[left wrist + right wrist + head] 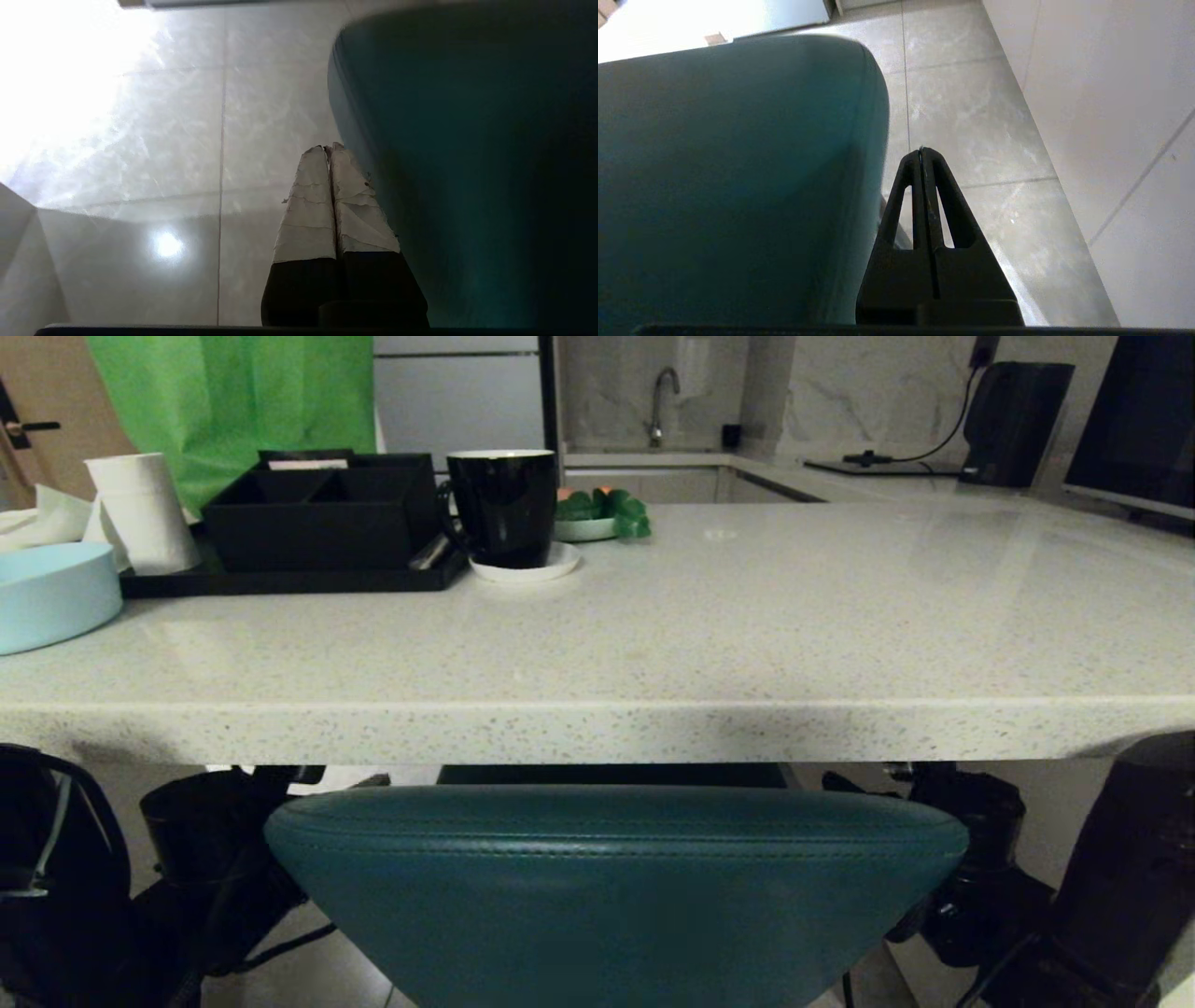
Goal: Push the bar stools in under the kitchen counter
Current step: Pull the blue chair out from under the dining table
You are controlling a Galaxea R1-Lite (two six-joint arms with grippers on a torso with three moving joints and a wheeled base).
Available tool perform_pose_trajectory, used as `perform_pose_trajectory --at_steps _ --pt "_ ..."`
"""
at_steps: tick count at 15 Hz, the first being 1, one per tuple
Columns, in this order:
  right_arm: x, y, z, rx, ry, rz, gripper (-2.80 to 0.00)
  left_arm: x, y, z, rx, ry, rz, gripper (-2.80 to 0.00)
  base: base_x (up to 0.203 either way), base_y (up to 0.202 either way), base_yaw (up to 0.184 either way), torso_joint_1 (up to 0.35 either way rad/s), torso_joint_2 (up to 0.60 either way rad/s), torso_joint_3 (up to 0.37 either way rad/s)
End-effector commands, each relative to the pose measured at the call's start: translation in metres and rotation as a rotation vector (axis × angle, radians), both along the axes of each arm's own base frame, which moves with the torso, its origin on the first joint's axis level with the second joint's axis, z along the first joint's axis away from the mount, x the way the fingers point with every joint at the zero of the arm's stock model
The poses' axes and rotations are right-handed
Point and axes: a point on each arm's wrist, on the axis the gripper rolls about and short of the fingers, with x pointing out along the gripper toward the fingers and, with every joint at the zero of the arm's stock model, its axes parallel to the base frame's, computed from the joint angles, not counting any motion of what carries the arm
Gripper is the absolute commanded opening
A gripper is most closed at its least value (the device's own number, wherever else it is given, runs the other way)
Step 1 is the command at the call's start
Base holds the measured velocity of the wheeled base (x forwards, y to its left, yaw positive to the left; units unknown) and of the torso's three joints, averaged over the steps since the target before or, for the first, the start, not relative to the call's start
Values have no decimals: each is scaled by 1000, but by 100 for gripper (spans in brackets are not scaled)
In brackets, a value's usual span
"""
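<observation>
left tool (329, 148), fingers pressed together on nothing, hangs just beside the teal stool's (616, 887) left flank, over the tiled floor (187, 140). teal stool sits dead centre, its curved back right under the front edge of the kitchen counter (653, 644). up top, a black mug (504, 504) on a saucer. right tool (921, 150), also pinched closed and empty, sits just beside the stool's right flank.

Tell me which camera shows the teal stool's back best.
The head view: the teal stool's back spans the frame, its stitched top edge sitting just below the kitchen counter. The left wrist view shows only one dark curved side, the right wrist view the other side, each beside closed fingers.
</observation>
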Motion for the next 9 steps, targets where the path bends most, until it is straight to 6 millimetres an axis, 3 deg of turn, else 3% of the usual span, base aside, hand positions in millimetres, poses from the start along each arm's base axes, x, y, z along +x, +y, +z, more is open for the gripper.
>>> perform_pose_trajectory --at_steps 1,4,9 --pt "6 3 1 9 -19 -2 -280 6 -12 2 -5 -30 -10 -280 0 0 0 0 0 0" --pt "6 9 4 17 -35 16 -280 4 -26 7 -10 -50 -32 -280 0 0 0 0 0 0" --pt "-19 27 0 1 5 110 -280 -16 -29 3 -22 -2 -47 -280 0 0 0 0 0 0"
